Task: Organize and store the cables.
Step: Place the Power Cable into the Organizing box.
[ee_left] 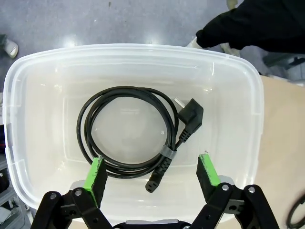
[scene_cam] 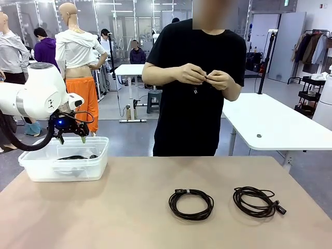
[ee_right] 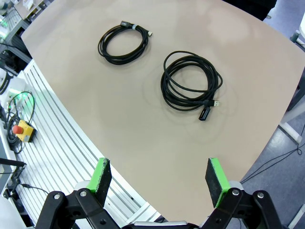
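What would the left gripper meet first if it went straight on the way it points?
Probably the cable in the bin. The open left gripper points down into the bin, with the coil's near edge and small plug right in its line. Depth is unclear, and the bin floor lies just below.

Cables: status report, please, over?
Left claw open, empty, over bin. Right claw open above table. One cable in bin; middle coil, right-hand coil on table. Person handles another; nothing blocking.
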`<state>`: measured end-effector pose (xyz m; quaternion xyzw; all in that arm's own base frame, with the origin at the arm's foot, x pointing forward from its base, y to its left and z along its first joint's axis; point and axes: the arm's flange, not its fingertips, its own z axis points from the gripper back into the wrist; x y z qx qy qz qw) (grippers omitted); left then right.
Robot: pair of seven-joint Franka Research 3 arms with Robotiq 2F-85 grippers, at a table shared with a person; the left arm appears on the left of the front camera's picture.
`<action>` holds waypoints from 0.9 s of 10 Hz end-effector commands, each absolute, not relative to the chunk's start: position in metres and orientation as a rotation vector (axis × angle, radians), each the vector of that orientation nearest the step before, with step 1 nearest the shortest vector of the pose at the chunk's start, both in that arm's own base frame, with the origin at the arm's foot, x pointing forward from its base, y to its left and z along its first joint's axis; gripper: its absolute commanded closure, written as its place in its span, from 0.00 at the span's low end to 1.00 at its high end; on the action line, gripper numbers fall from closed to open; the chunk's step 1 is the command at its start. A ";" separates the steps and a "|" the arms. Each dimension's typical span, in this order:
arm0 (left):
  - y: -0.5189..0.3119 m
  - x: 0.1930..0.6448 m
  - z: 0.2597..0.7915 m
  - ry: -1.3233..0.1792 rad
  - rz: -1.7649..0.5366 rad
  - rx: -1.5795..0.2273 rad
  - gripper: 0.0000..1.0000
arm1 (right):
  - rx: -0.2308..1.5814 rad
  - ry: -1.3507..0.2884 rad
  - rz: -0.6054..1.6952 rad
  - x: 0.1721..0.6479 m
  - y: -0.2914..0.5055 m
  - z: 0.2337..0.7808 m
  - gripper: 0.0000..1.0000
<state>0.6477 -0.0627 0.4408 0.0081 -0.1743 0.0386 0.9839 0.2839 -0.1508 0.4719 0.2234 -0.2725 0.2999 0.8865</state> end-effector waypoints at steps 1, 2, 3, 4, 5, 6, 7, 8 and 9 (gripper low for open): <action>-0.062 0.650 0.440 -0.344 0.073 0.019 0.05 | 0.469 -0.574 0.633 0.284 -0.152 0.471 0.00; -0.062 0.650 0.440 -0.344 0.073 0.019 0.05 | 0.469 -0.574 0.633 0.284 -0.152 0.471 0.00; -0.062 0.650 0.440 -0.344 0.073 0.019 0.05 | 0.469 -0.574 0.633 0.284 -0.152 0.471 0.00; -0.062 0.650 0.440 -0.344 0.073 0.019 0.05 | 0.469 -0.574 0.633 0.284 -0.152 0.471 0.00; -0.062 0.650 0.440 -0.344 0.073 0.019 0.05 | 0.469 -0.574 0.633 0.284 -0.152 0.471 0.00; -0.062 0.650 0.440 -0.344 0.073 0.019 0.05 | 0.469 -0.574 0.633 0.284 -0.152 0.471 0.00; -0.063 0.648 0.440 -0.349 0.078 0.016 0.05 | 0.469 -0.574 0.633 0.284 -0.152 0.471 0.00; -0.066 0.650 0.459 -0.398 -0.027 -0.018 0.04 | 0.469 -0.574 0.633 0.284 -0.152 0.471 0.00; -0.063 0.648 0.477 -0.396 -0.115 -0.046 0.04 | 0.469 -0.574 0.633 0.284 -0.152 0.471 0.00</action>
